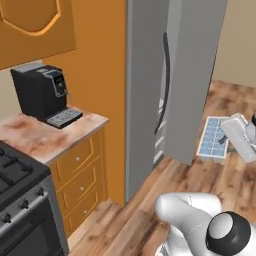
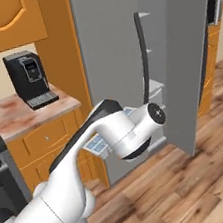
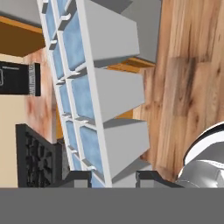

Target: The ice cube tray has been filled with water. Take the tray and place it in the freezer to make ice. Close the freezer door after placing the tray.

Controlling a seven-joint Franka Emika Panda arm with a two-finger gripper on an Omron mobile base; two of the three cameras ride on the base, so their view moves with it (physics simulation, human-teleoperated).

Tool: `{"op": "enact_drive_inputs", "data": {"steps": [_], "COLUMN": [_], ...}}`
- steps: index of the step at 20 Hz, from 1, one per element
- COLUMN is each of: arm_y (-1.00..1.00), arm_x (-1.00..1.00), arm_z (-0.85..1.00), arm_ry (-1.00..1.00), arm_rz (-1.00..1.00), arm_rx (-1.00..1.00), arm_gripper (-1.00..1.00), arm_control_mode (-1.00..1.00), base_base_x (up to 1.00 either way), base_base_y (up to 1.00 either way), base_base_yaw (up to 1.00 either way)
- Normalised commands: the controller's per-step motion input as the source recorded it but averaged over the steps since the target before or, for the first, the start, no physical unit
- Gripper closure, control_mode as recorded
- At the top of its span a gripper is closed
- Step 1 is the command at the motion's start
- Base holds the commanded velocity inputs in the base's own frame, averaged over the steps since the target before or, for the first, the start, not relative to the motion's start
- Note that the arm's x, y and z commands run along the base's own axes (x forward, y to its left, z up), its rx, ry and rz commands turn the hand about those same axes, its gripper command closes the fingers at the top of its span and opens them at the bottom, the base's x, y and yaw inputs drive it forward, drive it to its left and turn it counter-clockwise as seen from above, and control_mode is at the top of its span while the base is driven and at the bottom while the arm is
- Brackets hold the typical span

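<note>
The ice cube tray (image 1: pixel 214 137), pale blue with a white grid, hangs tilted above the wooden floor, just right of the freezer (image 1: pixel 144 100). My gripper (image 1: pixel 228 136) is shut on the tray's right edge. In the hand view the tray (image 3: pixel 83 96) rises steeply between the two dark fingertips (image 3: pixel 78 179) of the gripper (image 3: pixel 111 178). The freezer door (image 1: pixel 195 75) stands swung open, and pale shelves (image 2: pixel 154 87) show in the gap behind a dark handle (image 2: pixel 143 53). In the right base view my arm covers most of the tray (image 2: pixel 96 146).
A black coffee machine (image 1: pixel 42 92) stands on the marbled counter (image 1: pixel 45 137) left of the freezer, above orange drawers (image 1: pixel 80 180). A stove (image 1: pixel 17 185) is at the lower left. Wooden floor (image 1: pixel 200 175) spreads in front of the open door.
</note>
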Motion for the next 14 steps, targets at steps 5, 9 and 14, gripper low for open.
{"op": "enact_drive_inputs", "data": {"steps": [5,9,14], "arm_y": [0.00,0.00,0.00], "arm_x": [0.00,0.00,0.00], "arm_z": [0.00,0.00,0.00], "arm_ry": [0.00,0.00,0.00], "arm_rz": [0.00,0.00,0.00], "arm_rx": [0.00,0.00,0.00], "arm_gripper": [1.00,1.00,1.00], "arm_control_mode": [1.00,1.00,1.00], "base_base_x": [0.58,0.76,0.84], "base_base_y": [-0.90,-0.73,-0.39], "base_base_yaw": [0.04,0.16,0.24]}}
